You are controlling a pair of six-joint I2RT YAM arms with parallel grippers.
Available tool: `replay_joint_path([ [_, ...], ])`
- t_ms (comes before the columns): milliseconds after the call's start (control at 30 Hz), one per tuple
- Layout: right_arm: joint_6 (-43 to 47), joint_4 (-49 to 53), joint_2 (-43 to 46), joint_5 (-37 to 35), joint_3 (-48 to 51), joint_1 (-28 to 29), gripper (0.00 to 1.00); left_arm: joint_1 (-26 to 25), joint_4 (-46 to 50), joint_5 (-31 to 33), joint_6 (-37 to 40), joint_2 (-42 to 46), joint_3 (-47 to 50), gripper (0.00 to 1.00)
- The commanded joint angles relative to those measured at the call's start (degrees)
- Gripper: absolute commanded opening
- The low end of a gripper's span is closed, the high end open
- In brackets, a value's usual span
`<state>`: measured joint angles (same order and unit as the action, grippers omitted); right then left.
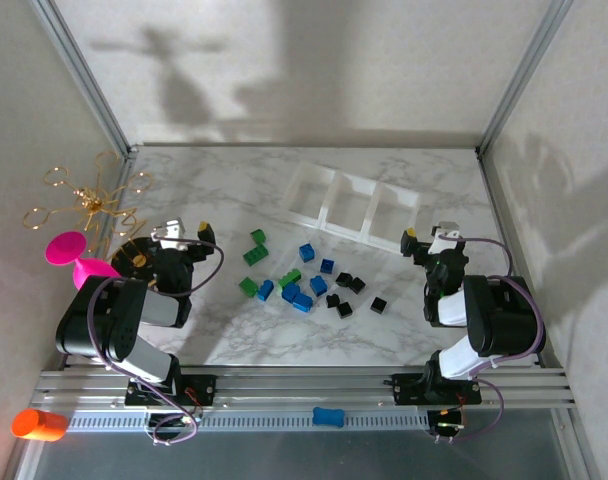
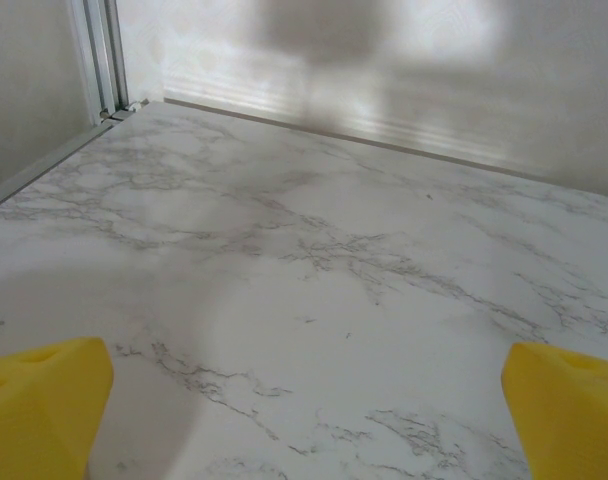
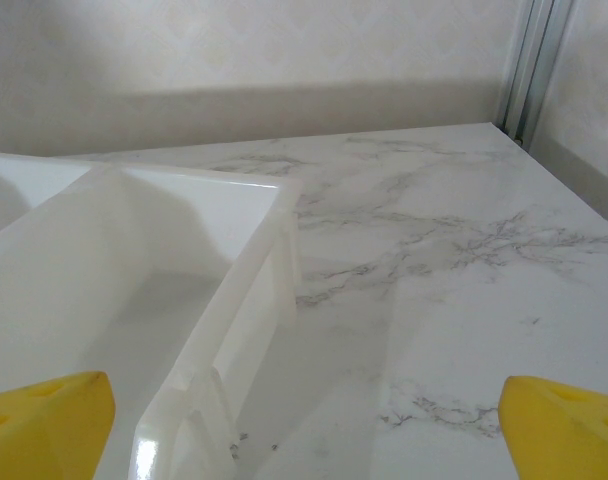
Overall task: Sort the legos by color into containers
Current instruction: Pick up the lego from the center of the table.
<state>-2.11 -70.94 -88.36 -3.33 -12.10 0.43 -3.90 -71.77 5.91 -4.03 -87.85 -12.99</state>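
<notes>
The legos (image 1: 302,285) lie scattered on the marble table between the two arms: green ones (image 1: 255,247) to the left, blue ones (image 1: 307,252) in the middle, black ones (image 1: 350,283) to the right. The containers (image 1: 329,203), three joined white bins, stand behind them, and none of the bins holds a brick. My left gripper (image 1: 184,233) (image 2: 304,420) is open over bare marble, left of the legos. My right gripper (image 1: 427,233) (image 3: 304,430) is open just right of the containers' end bin (image 3: 234,290), with nothing between its yellow fingertips (image 3: 569,420).
A gold wire ornament (image 1: 89,200) and a pink cup-shaped piece (image 1: 69,250) stand at the far left. An orange cylinder (image 1: 39,423) and a blue oblong piece (image 1: 327,416) lie by the front rail. Walls and metal posts (image 3: 529,70) close in the table.
</notes>
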Motion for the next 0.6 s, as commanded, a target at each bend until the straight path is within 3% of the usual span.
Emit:
replay_joint_path([
  [0,0.7,-1.8,0.0,-0.1,-0.8,0.2,0.99,0.6,0.1,-0.9,0.8,0.1,-1.0,0.99],
  [167,0.9,-1.2,0.4,0.6,-1.0,0.2,0.99,0.6,0.1,-0.8,0.8,0.2,-0.9,0.99],
  [333,0.7,10.1,4.6,0.9,-6.1,0.2,0.99,0.4,0.4,-0.9,1.1,0.9,-1.0,0.99],
  [467,-1.1,15.1,6.9,-1.0,-7.3,0.2,0.99,-0.6,12.0,-1.5,2.7,4.9,-5.6,0.99],
  [567,-3.2,16.8,9.0,-4.6,-7.1,0.1,0.99,-2.3,14.9,0.0,4.1,7.8,-6.1,0.99],
])
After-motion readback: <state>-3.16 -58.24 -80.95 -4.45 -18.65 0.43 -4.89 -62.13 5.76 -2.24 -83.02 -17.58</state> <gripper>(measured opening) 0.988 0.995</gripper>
